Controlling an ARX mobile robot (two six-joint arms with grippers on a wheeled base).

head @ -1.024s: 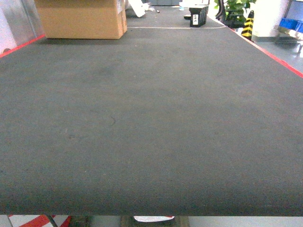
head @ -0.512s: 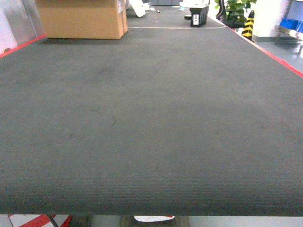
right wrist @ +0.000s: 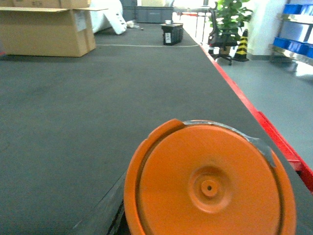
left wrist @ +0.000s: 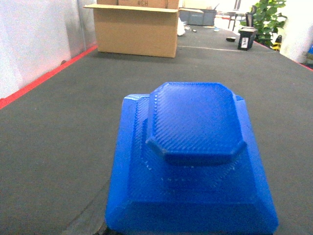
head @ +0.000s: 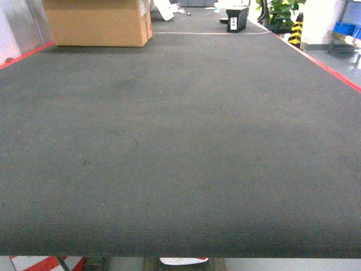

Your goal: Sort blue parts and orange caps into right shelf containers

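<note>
A blue part, stepped with an octagonal raised top, fills the lower middle of the left wrist view, right up against the camera where the left pincer would sit; the fingers themselves hardly show, but they most likely clasp it. In the right wrist view an orange cap, a round disc with a raised rim and a small centre boss, sits equally close below the lens; the right pincer's fingers are mostly hidden too, most likely around the cap, and its opening cannot be told. Both pieces hang over the dark grey carpet. At the carpet's far left stands a cardboard box; at its far end, a small black bin. Beyond the carpet's red right edge, blue crates sit on a shelf.
</note>
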